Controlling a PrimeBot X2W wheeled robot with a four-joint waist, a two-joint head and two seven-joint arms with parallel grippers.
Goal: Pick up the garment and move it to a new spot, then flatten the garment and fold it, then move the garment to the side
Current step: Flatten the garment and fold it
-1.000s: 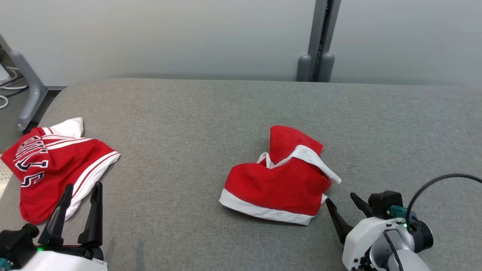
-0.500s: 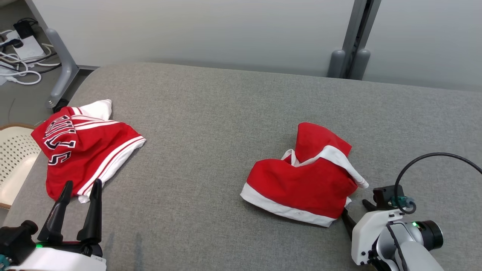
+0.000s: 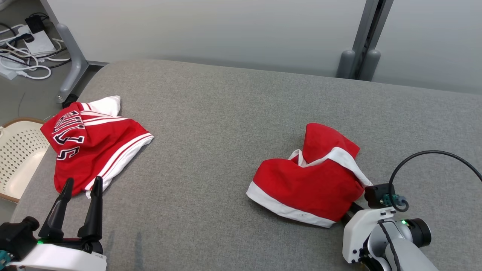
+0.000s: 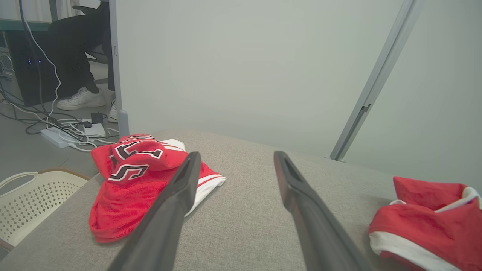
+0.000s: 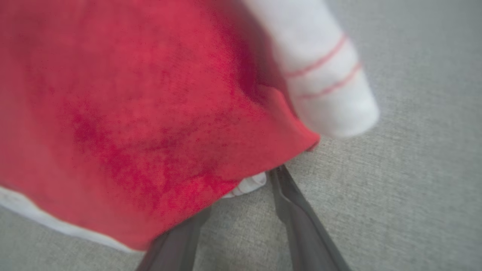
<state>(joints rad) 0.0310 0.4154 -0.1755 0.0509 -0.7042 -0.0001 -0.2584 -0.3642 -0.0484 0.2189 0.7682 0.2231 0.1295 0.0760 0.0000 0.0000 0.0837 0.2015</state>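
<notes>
The garment [image 3: 308,184] is a crumpled red piece with a white hem, lying right of centre on the grey padded table [image 3: 211,124]. It also sits at the right of the left wrist view [image 4: 425,226] and fills most of the right wrist view [image 5: 150,113]. My right gripper [image 3: 350,212] is at its lower right corner, flat on the table. In the right wrist view this gripper [image 5: 244,188] has its jaws apart: one finger runs under the red edge, the other lies beside a white fold. My left gripper [image 3: 84,180] stands open and empty at the lower left [image 4: 237,154].
A second red garment with black-and-white lettering [image 3: 90,146] lies at the table's left edge, just beyond my left fingertips [image 4: 131,177]. A cream perforated basket [image 3: 19,158] stands off the left side. Cables [image 3: 22,56] lie on the floor; a person's shoe [image 4: 81,99] is behind.
The head camera has shifted, so the whole scene sits further right. My right gripper has pushed forward into the garment's corner and its jaws have narrowed. The left gripper stays put.
</notes>
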